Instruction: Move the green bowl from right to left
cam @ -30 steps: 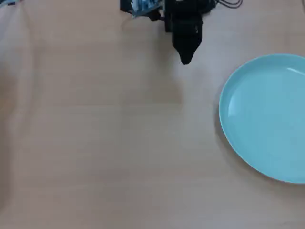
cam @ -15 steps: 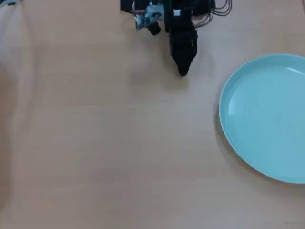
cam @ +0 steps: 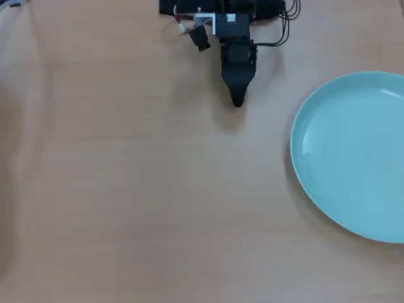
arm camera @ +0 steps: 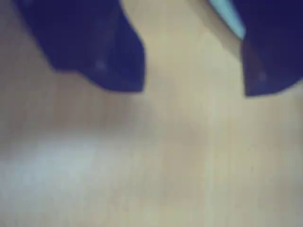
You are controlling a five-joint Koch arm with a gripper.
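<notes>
The green bowl (cam: 353, 154) is a wide, shallow, pale turquoise dish lying flat on the wooden table at the right edge of the overhead view, partly cut off by the frame. My black gripper (cam: 237, 100) hangs at the top centre, its tip pointing down the picture, well left of the bowl and not touching it. In the wrist view the gripper (arm camera: 194, 91) shows two dark fingers (arm camera: 99, 52) apart, with bare table between them and nothing held. A sliver of the bowl (arm camera: 228, 15) shows beside the right finger.
The arm's base with its cables (cam: 278, 25) sits at the top edge of the overhead view. The light wooden table (cam: 126, 189) stretches to the left and below the gripper.
</notes>
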